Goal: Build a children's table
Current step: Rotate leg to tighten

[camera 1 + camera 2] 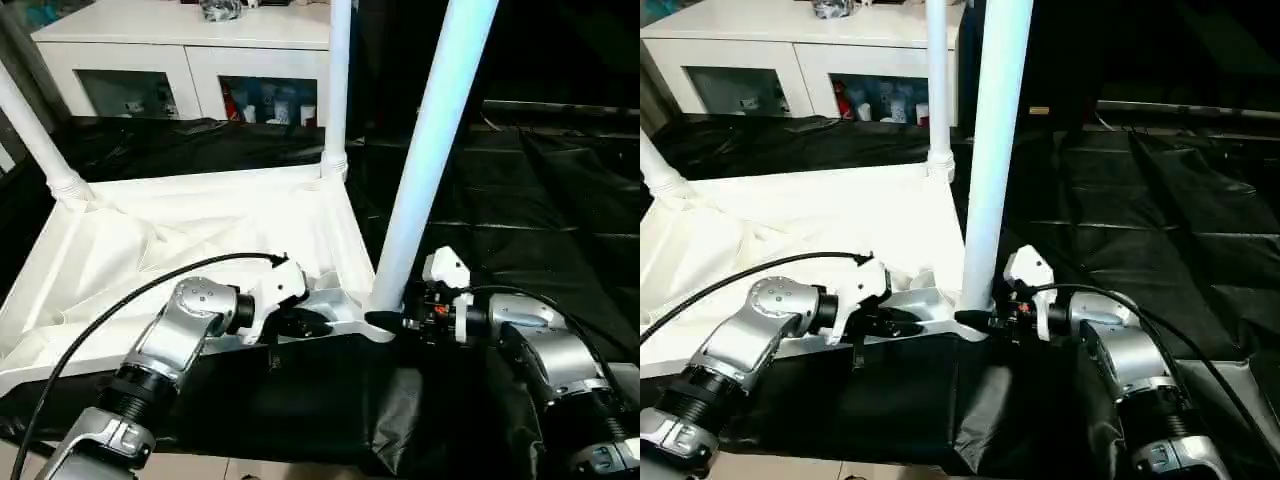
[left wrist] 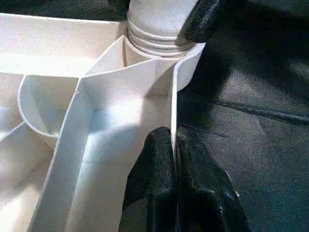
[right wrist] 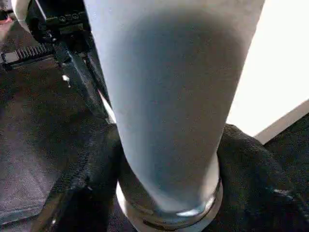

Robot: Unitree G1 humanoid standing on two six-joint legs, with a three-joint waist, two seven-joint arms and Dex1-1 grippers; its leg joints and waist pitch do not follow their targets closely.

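Your tabletop (image 1: pixel 170 235) lies upside down on the black-draped work table (image 1: pixel 560 200), ribbed underside facing up, with its near edge running between your two arms. Three legs stand in its corners: one at the far left corner (image 1: pixel 40 135), one at the far right corner (image 1: pixel 338 90), and the near leg (image 1: pixel 425 150) rising from the near right corner, leaning a little to the right as it goes up.

Your left gripper (image 2: pixel 175 159) is closed tight on the tabletop's thin side wall at the near edge, one black finger (image 2: pixel 157 164) inside the rim and the other outside it, just beside the corner socket (image 2: pixel 161 46) where the near leg sits. From the head camera you see this hand (image 1: pixel 300 322) right at the rim, a little left of that leg's base.

Your right gripper (image 1: pixel 385 320) comes in from the right at table level, and its fingers (image 3: pixel 251 164) straddle the ringed base of the near leg, one on each side, close against it. The jaws stand partly apart at about the leg's width; you cannot tell whether they are actually squeezing it.

Behind the work table stands a white cabinet (image 1: pixel 180 50) with glass doors.
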